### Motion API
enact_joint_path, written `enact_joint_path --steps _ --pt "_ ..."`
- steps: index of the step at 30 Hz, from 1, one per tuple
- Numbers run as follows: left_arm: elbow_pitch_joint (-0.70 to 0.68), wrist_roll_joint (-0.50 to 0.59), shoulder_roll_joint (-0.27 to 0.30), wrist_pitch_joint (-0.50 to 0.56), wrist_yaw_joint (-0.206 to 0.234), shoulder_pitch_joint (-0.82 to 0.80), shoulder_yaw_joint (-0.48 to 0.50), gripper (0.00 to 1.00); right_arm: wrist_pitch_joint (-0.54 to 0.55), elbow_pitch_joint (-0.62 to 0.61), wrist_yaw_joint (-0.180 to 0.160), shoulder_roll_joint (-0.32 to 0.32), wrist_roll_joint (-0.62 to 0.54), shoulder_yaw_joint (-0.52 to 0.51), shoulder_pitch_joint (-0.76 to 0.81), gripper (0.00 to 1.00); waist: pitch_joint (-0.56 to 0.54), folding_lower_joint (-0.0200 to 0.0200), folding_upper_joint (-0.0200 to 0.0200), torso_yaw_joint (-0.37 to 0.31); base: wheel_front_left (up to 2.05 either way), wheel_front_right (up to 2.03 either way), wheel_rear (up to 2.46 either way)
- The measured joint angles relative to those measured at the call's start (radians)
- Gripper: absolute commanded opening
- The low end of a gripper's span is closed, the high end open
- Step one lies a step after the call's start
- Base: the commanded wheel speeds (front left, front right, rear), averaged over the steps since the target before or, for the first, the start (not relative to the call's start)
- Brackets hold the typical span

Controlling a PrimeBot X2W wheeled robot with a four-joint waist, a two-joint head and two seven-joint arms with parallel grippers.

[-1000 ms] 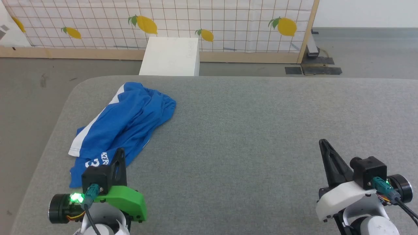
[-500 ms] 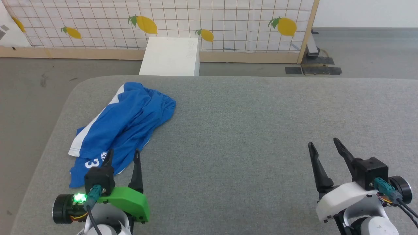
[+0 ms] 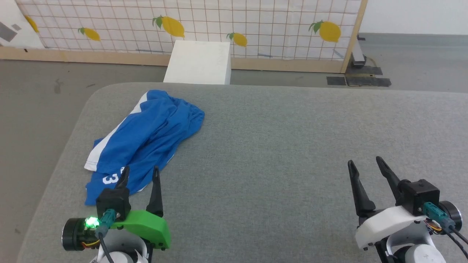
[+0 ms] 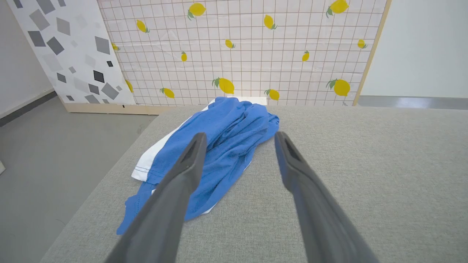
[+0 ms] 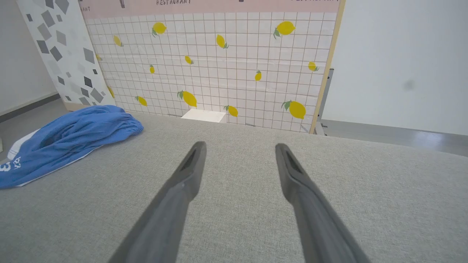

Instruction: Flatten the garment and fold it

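Note:
The garment [image 3: 146, 138], bright blue shorts with a white side stripe and a white number, lies crumpled on the left part of the grey padded table [image 3: 278, 138]. It reaches from near the far edge toward me. My left gripper [image 3: 140, 172] hovers open at the garment's near end, one finger over the blue cloth, nothing between its fingers. In the left wrist view the garment [image 4: 223, 146] lies just ahead of the open left gripper [image 4: 239, 137]. My right gripper [image 3: 365, 163] stands open and empty at the near right, far from the garment [image 5: 69, 138], over bare table.
A white box [image 3: 199, 62] stands on the floor just beyond the table's far edge. A lemon-patterned grid panel [image 3: 219, 25] with a wooden frame backs the scene. The table's rounded left edge [image 3: 62, 146] runs close beside the garment.
Both grippers went from shut to open. The camera shifted a little, so the whole scene sits slightly further right. The garment itself has not moved.

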Motion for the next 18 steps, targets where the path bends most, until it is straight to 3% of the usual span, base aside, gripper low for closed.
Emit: enact_joint_path --steps 18 --pt "0.003 -0.016 0.000 -0.036 0.013 0.012 -0.007 1.00 -0.037 0.021 0.000 0.000 0.030 0.004 0.017 1.00 -0.009 0.0000 0.0000 0.104 0.00 0.00 0.00"
